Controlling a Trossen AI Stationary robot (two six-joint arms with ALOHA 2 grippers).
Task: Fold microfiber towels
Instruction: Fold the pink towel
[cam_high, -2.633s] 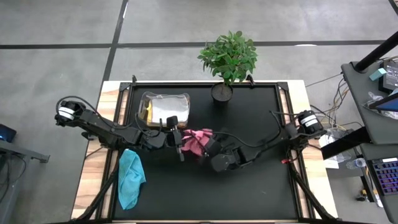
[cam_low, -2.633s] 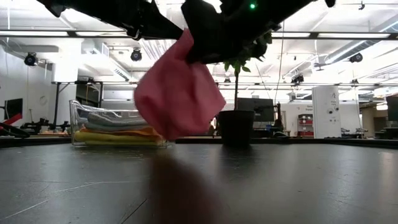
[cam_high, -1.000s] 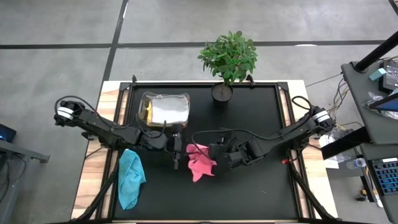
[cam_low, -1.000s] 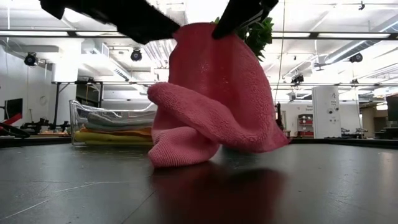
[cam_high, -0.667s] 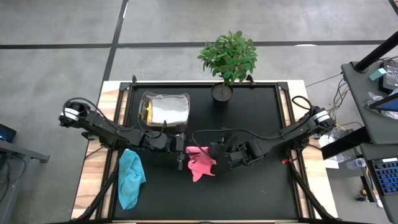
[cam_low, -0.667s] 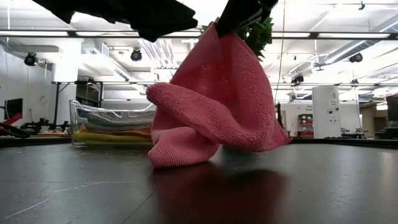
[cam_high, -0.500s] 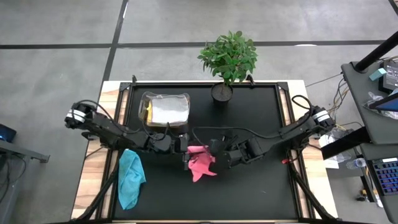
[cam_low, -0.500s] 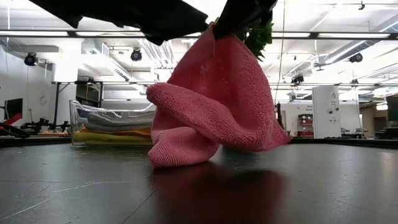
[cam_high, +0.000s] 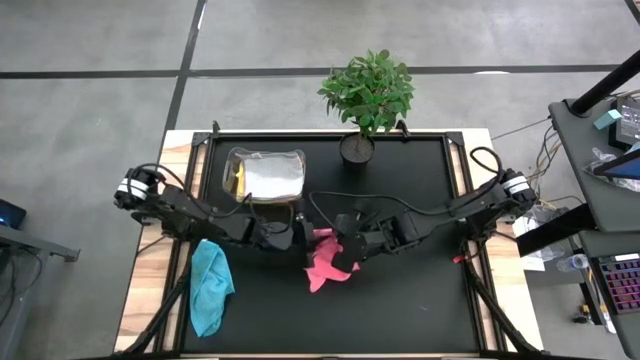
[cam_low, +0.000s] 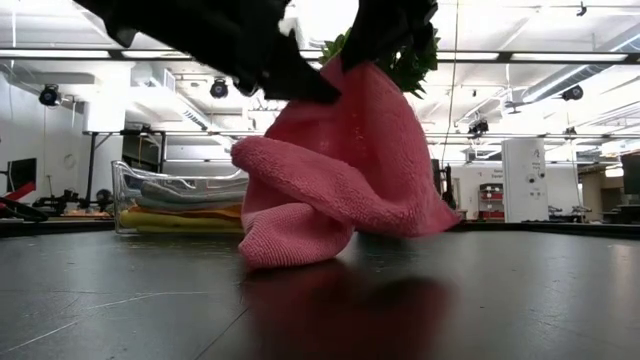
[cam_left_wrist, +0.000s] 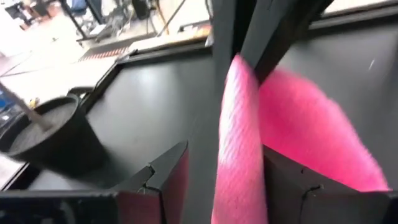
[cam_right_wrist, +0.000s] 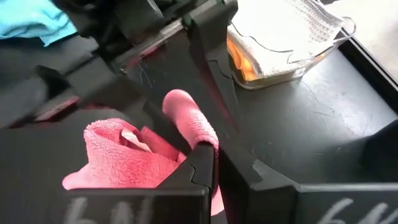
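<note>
Pink towel (cam_left_wrist: 239, 155) between left jaws

I log 1 pink towel (cam_high: 328, 262), 1 teal towel (cam_high: 209, 285), yellow and orange cloth in the clear box (cam_high: 264, 176), black tabletop (cam_high: 400, 290).

No legible text, label or number on anything in any of the views, except the blurry white lettering on the gripper fingers.

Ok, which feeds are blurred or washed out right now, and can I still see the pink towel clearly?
Left wrist view: soft all over, pink towel smeared. Low view: bright ceiling lights leave both arms as black silhouettes, but the towel's weave is crisp. Right wrist view: towel sharp; the near finger's lettering is out of focus. High view: evenly lit, towel small.
</note>
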